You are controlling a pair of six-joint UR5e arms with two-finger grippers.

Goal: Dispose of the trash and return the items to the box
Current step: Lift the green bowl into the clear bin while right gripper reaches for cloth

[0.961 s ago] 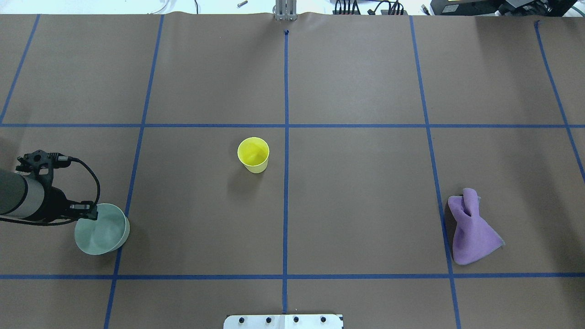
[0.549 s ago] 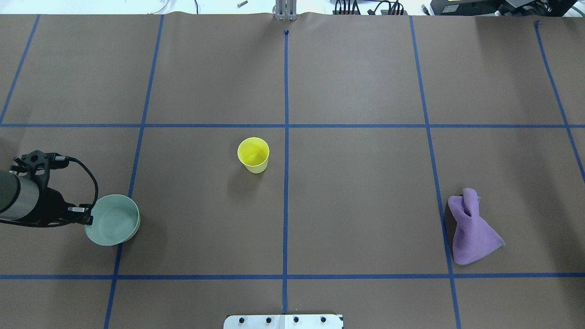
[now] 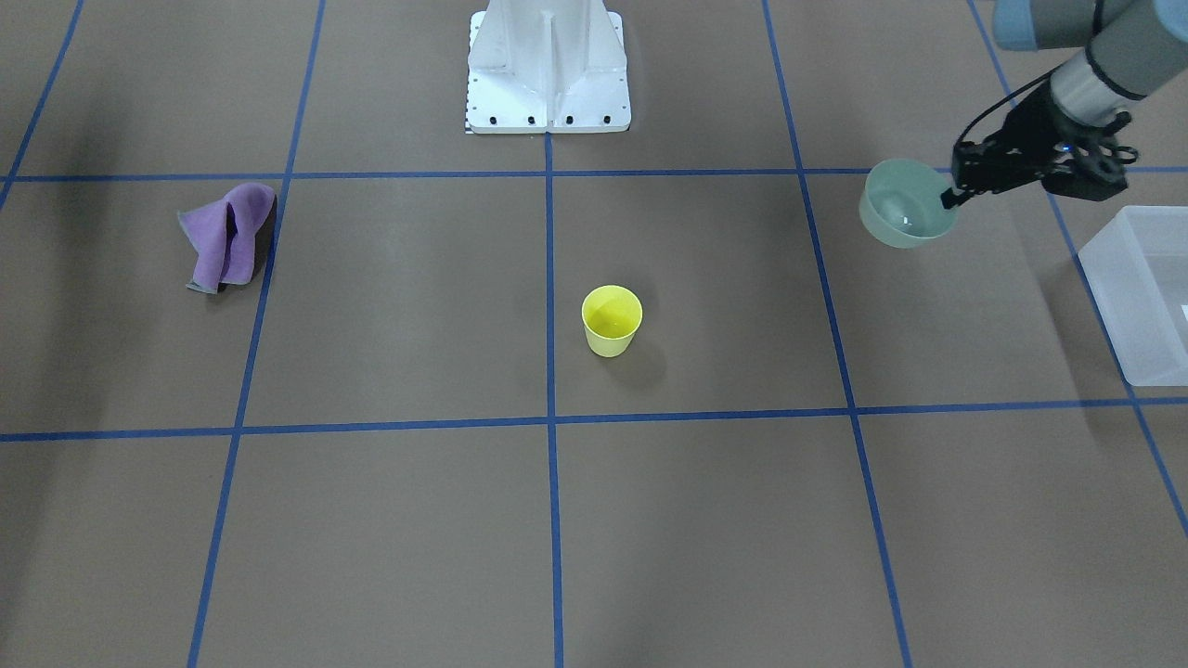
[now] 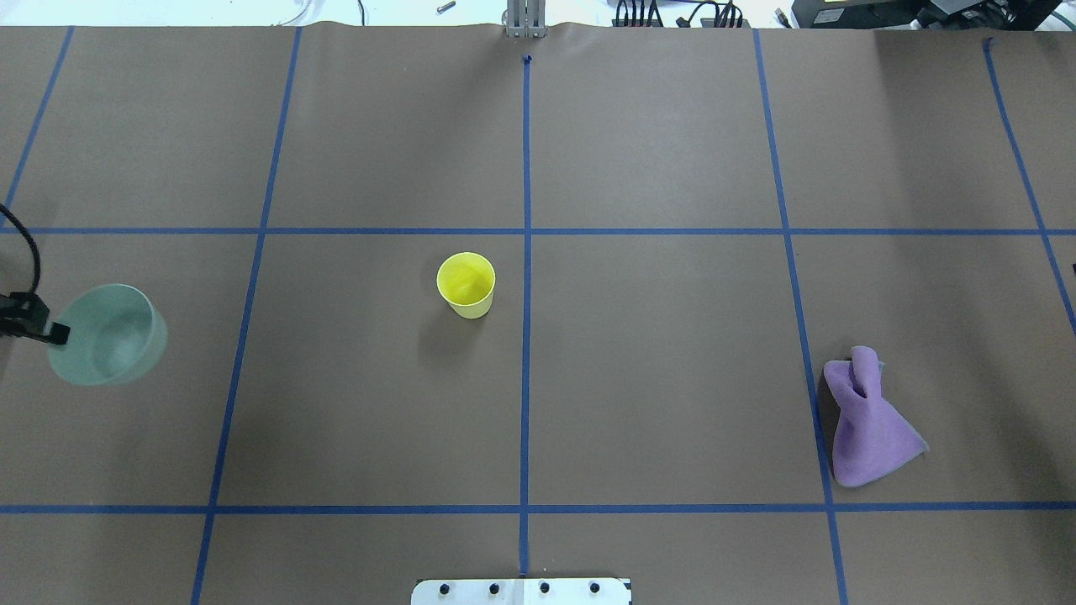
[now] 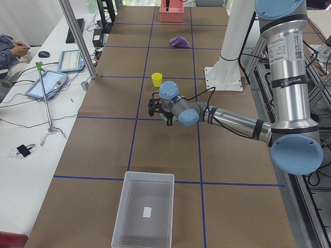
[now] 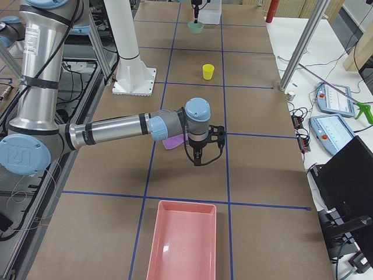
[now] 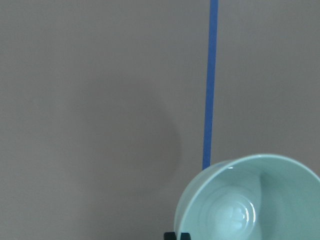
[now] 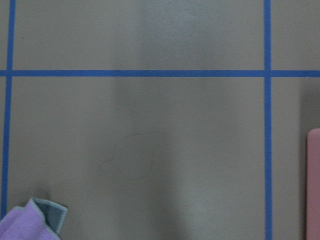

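Bowl [image 3: 900, 218] is hanging clear above the desk [image 3: 705, 520] on the robot's left side, near but apart from the box [image 3: 1128, 306], the left hand [image 3: 949, 198] pinching its rim, while the right hand [image 6: 197, 162] is hovering near the cloth [image 6: 173, 142], empty, whether its grip is open or closed impossible to tell.

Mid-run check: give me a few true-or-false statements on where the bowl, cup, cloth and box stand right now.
1. The left claw grips the green bowl by its rim. True.
2. The green bowl sits inside the translucent box. False: it hangs in the claw, outside the box.
3. The yellow cup lies on its side. False: it stands upright.
4. The purple cloth lies apart from the yellow cup. True.
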